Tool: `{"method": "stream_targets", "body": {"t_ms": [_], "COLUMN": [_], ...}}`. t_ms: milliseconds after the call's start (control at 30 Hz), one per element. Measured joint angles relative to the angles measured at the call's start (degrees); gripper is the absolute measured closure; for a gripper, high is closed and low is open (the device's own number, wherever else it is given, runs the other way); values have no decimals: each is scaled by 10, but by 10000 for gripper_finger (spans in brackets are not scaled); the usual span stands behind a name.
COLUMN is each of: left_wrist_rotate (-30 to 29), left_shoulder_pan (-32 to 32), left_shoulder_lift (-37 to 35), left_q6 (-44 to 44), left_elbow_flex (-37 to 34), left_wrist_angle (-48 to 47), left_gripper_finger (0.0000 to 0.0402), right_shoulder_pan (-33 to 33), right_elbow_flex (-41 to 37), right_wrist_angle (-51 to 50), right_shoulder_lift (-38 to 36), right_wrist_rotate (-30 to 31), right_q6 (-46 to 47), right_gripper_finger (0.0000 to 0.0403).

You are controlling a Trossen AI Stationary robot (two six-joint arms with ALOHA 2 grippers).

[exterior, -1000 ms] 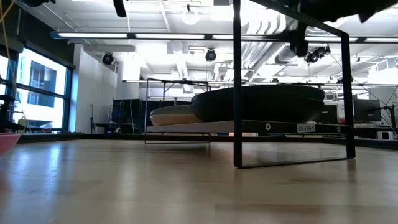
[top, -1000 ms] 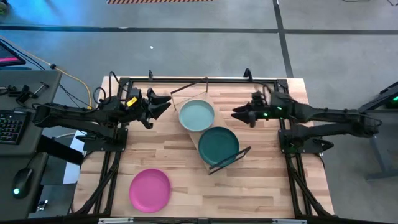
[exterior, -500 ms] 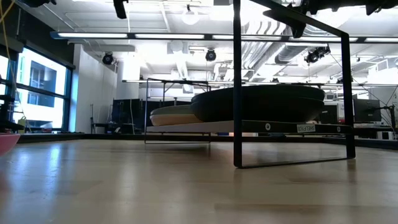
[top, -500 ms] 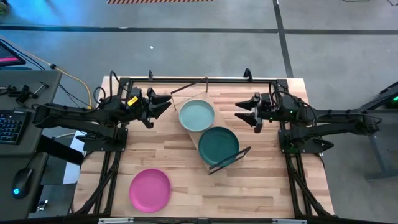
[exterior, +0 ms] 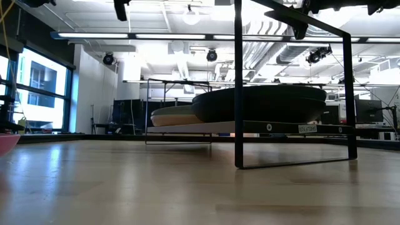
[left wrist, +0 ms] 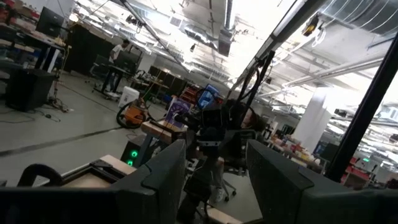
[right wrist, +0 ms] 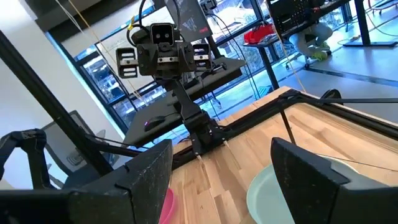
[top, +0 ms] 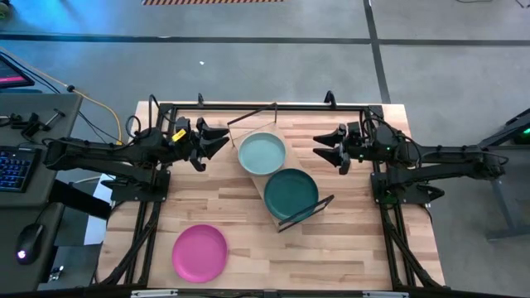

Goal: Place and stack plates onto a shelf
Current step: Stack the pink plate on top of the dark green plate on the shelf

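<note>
- Here we see the shelf (top: 257,184) lying slantwise on the tabletop (top: 348,240), bearing a pale sage-green plate (top: 262,153) and a dark teal plate (top: 291,191) that touch.
- A magenta pink plate (top: 199,252) sits well apart on the tabletop.
- We find the left gripper (top: 222,137) beside the sage plate, fingers spread and empty.
- The right gripper (top: 321,149) faces it, likewise spread and empty.

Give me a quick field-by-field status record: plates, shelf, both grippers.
shelf: angled across table centre, two plates visible on it
pale sage-green plate: on shelf, far end
dark teal plate: on shelf, near end
magenta pink plate: on the table, near-left, not yet shelved
left gripper: open, empty, left of the sage plate
right gripper: open, empty, right of the shelf
</note>
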Motion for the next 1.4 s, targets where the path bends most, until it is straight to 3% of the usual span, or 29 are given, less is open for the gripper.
{"method": "stream_targets", "body": {"t_ms": [267, 367, 533, 633, 767, 967, 1067, 1233, 1400], "left_wrist_rotate": [1, 29, 109, 150, 156, 105, 76, 42, 53], "left_shoulder_pan": [0, 0, -25, -73, -185, -362, -414, -433, -424], "left_shoulder_lift": [0, 1, 27, 50, 87, 160, 202, 255, 282], "left_q6": [0, 13, -15, -79, -151, -254, -283, -278, -263], "left_elbow_flex": [6, 50, 166, 202, 196, 133, 101, 76, 69], "left_wrist_angle": [-61, -194, -512, -662, -770, -734, -714, -709, -707], "left_gripper_finger": [241, 241, 241, 241, 241, 241, 241, 241, 241], "right_shoulder_pan": [0, 0, 0, 0, 0, 0, 0, 0, 0], "right_elbow_flex": [0, 0, 0, 0, 0, 0, 0, 0, 0], "right_wrist_angle": [1, 1, 1, 0, -1, -11, -22, -39, -55], "right_shoulder_lift": [0, 0, 0, 0, 0, 0, 0, 0, 0], "right_wrist_rotate": [-4, -4, -4, -4, -4, -4, -4, -4, -4], "right_q6": [-11, -1, 1, 1, 1, 1, 1, 1, 1], "right_gripper_finger": [148, 148, 148, 148, 148, 148, 148, 149, 149]}}
